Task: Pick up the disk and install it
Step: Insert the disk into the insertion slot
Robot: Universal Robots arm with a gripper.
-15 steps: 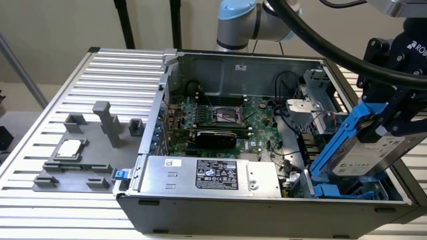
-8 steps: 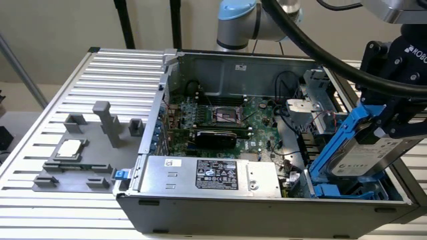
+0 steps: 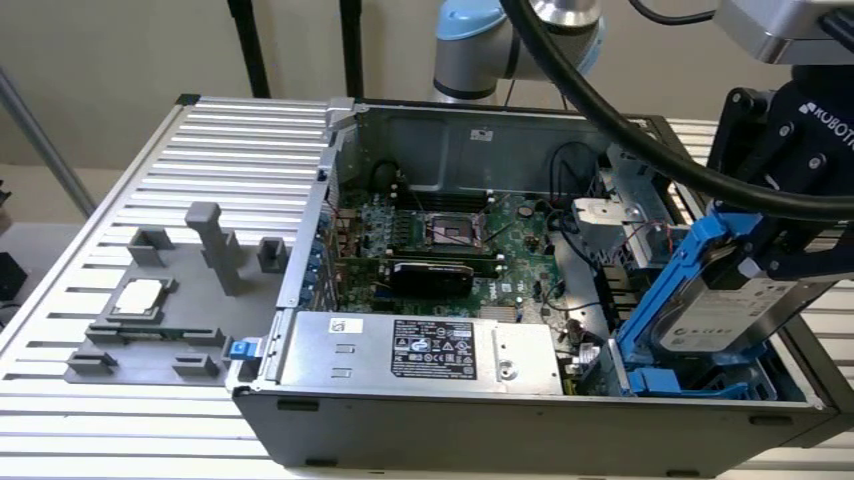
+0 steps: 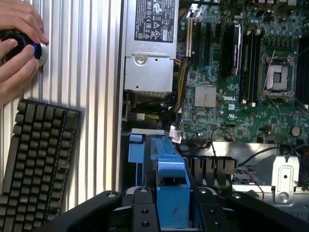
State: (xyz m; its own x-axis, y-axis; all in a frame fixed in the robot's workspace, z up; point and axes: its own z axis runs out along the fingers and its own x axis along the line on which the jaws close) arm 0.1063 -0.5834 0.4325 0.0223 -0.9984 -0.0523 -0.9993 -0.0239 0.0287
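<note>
**Exterior view:** the arm's gripper clamps the upper end of the disk. The disk stands tilted in its blue frame at about four o'clock, its lower end inside the open computer case. The power supply lies at six o'clock (black label facing up), with the motherboard at its twelve o'clock. A CPU chip rests on a grey fixture at nine o'clock.

**Wrist view:** black fingers pinch the disk's blue edge over the drive bay. A person's hand rests on a knob near a keyboard on the slatted table.
</note>
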